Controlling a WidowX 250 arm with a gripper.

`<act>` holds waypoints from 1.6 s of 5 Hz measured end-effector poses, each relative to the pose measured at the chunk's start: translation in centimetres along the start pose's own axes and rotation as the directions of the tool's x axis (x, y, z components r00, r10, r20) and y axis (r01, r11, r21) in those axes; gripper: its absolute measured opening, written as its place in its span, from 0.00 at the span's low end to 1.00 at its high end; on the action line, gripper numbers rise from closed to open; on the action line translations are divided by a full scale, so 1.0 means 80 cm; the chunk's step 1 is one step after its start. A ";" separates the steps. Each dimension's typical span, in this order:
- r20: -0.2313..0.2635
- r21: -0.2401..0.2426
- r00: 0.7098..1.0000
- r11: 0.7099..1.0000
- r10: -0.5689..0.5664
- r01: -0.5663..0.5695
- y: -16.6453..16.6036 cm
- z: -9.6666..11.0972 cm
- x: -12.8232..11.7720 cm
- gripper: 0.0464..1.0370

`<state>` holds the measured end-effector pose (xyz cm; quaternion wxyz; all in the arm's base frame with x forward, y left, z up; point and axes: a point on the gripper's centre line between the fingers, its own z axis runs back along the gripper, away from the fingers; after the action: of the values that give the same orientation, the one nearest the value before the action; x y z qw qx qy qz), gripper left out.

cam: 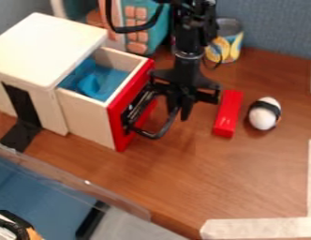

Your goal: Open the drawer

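The gripper (177, 110) hangs pointing down at the front of the drawer, its fingertips by the black handle (161, 132). One finger appears to be on the inner side of the handle, near the red front; whether it touches cannot be told. The drawer (89, 116), pale wood with a red front panel, stands part-way out of the white-topped wooden cabinet (48, 47). Inside it lies something blue (89, 84).
Right of the gripper lie a red block (228, 114) and a white egg-like object with a black band (264, 114). A can (228, 41) and a teal box with pinkish squares (138, 28) stand behind. A clear-walled blue bin (39, 187) is at the lower left.
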<state>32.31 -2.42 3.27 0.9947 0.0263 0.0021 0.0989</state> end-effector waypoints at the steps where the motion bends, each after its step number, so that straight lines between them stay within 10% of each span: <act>1: -0.021 -0.010 1.000 1.000 0.003 -0.003 -0.008 -0.005 -0.003 0.11; 5: -0.071 -0.013 0.992 0.994 0.106 -0.107 -0.039 -0.023 0.003 0.15; 8: -0.061 -0.056 0.993 0.993 0.105 -0.108 0.003 0.011 -0.044 0.96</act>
<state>28.78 -2.91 4.15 0.9879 -0.0060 0.0266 0.1526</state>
